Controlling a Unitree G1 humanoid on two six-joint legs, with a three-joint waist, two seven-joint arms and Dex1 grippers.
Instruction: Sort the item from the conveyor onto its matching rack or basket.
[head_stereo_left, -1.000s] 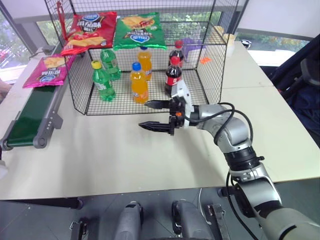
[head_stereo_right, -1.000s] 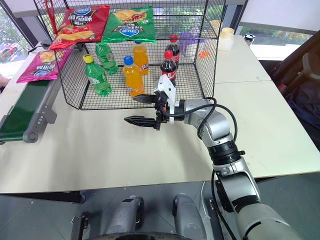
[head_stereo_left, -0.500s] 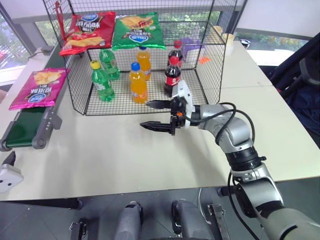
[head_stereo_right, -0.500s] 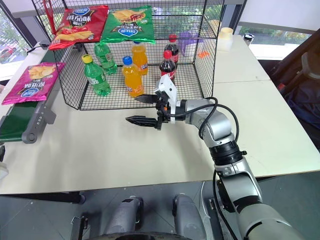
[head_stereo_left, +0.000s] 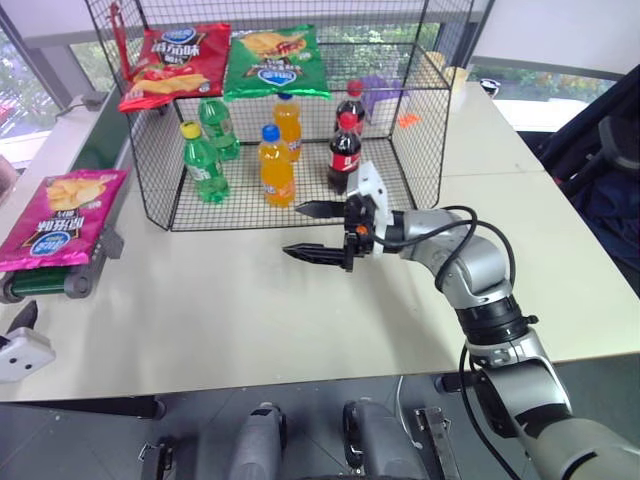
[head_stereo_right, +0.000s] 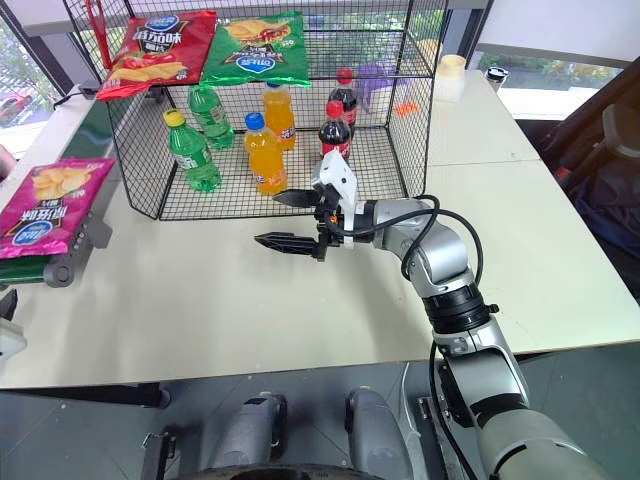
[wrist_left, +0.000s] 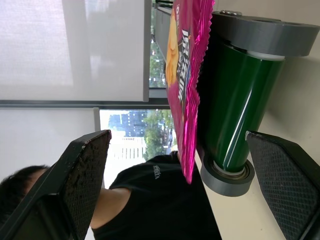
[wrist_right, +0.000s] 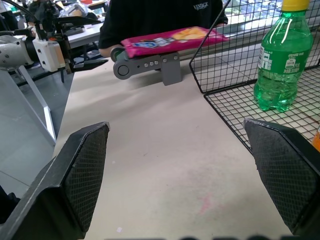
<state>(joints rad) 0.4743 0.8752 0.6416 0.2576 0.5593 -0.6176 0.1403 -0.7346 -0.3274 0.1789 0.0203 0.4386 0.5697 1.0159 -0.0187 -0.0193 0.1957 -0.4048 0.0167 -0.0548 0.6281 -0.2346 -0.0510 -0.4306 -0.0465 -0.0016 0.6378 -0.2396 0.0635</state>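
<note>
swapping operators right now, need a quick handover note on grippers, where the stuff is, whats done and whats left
Left gripper: open, empty, low beside the conveyor's roller end.
Right gripper: open, empty, above the table in front of the black wire cage.
Pink chip bag: lying flat at the conveyor's near end, overhanging the roller, not gripped.
Upper shelf holds a red chip bag and a green chip bag; bottles below.
Done: nothing picked.
Left: grasp the pink bag, place it on the upper shelf.

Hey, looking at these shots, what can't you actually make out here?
- Pink chip bag: head views, small print too small to read.
- Conveyor: mostly covered by the bag; its far stretch runs behind the wire rack.
- Left gripper: cut off by the left eye view's edge.
- Person: right wrist view, cropped by the top edge.
</note>
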